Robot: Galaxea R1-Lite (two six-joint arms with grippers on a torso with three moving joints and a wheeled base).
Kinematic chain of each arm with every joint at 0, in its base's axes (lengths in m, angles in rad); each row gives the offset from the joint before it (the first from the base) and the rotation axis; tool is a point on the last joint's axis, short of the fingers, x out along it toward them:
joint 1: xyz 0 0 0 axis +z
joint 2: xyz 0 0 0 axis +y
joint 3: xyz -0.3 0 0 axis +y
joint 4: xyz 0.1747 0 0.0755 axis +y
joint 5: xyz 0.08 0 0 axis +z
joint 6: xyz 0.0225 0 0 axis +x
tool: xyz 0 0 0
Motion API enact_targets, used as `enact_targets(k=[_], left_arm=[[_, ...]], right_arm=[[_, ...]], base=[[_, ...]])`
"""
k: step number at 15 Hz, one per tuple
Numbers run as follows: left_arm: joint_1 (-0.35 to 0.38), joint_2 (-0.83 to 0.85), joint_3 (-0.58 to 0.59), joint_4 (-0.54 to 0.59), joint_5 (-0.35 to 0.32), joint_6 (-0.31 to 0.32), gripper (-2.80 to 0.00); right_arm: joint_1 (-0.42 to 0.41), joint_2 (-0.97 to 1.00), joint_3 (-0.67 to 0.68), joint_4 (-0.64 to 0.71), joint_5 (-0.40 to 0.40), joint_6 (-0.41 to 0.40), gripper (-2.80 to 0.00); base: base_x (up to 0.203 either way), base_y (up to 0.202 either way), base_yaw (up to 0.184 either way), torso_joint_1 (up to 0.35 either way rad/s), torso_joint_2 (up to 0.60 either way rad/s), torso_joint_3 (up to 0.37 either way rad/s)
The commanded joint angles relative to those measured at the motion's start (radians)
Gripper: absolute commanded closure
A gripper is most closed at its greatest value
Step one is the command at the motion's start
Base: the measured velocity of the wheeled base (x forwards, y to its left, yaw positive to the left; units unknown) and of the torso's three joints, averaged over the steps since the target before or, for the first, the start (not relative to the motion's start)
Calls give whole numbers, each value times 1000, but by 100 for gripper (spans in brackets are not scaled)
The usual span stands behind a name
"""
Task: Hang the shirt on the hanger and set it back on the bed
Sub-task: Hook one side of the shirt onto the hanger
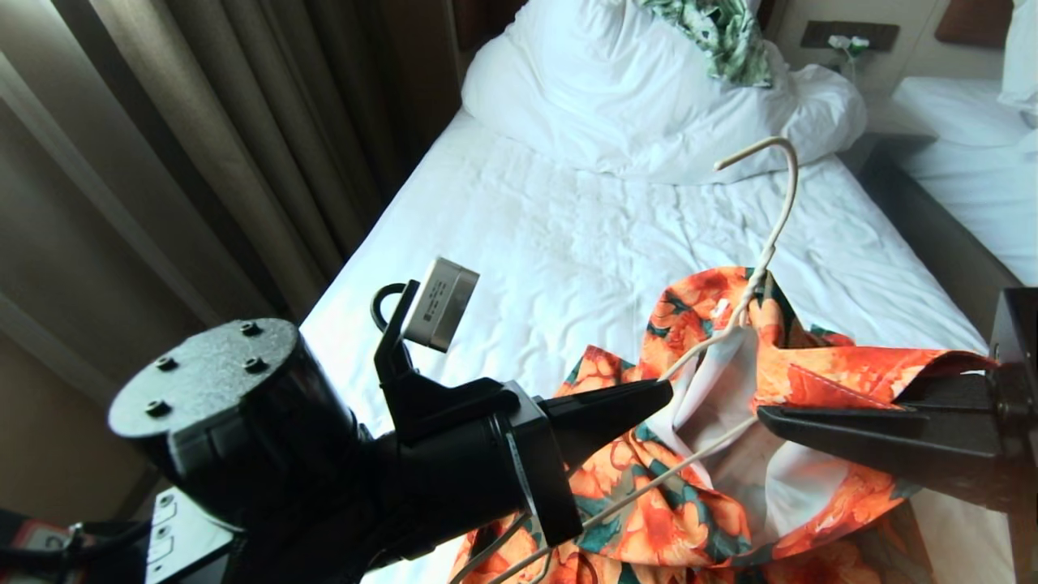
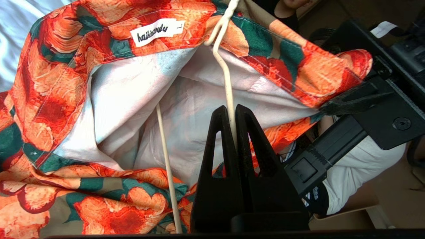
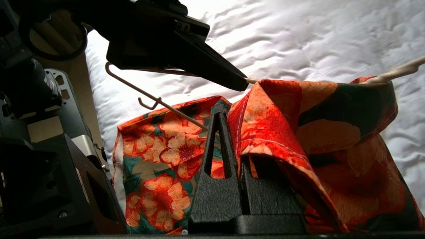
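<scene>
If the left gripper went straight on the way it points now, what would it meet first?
Most likely the pale inside of the shirt: the left gripper, shut on the hanger wire, points into the open collar. Depth is unclear.

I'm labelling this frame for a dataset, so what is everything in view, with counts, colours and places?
shirt: one, orange flowers on teal, pale inside, held up over the near end of the bed
hanger: one, cream-white wire, partly inside the shirt, hook rising above the collar
bed: one, wrinkled white sheet, ahead of the robot
duvet and pillow: one white heap, at the bed's head
patterned cloth: one, green and white, atop the heap
curtain: brown, left of the bed
second bed: one, white, far right
left gripper: shut on the hanger's wire
right gripper: shut on the shirt's edge
</scene>
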Motion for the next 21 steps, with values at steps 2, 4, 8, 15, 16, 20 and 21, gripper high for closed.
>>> enact_targets(k=[2, 4, 8, 15, 16, 20, 21], left_arm=[[0, -15, 1, -7, -2, -5, 0], [6, -16, 1, -7, -2, -7, 0], [58, -26, -8, -18, -4, -7, 0], [69, -30, -12, -18, -6, -7, 0], [73, -28, -12, -18, -7, -7, 0], [98, -36, -17, -21, -7, -7, 0], [117, -47, -24, -21, -9, -8, 0]], right_arm=[[3, 17, -4, 1, 0, 1, 0], [3, 5, -2, 11, -2, 3, 0], [3, -76, 4, 135, -4, 10, 0], [3, -101, -1, 159, 1, 41, -280], [3, -106, -3, 159, 1, 47, -280], [1, -143, -10, 171, 2, 102, -280], [0, -157, -34, 231, 2, 137, -280]], base=[[0, 0, 0, 0, 0, 0], [0, 0, 0, 0, 0, 0], [0, 0, 0, 0, 0, 0], [0, 0, 0, 0, 0, 0], [0, 0, 0, 0, 0, 0], [0, 0, 0, 0, 0, 0], [0, 0, 0, 0, 0, 0]])
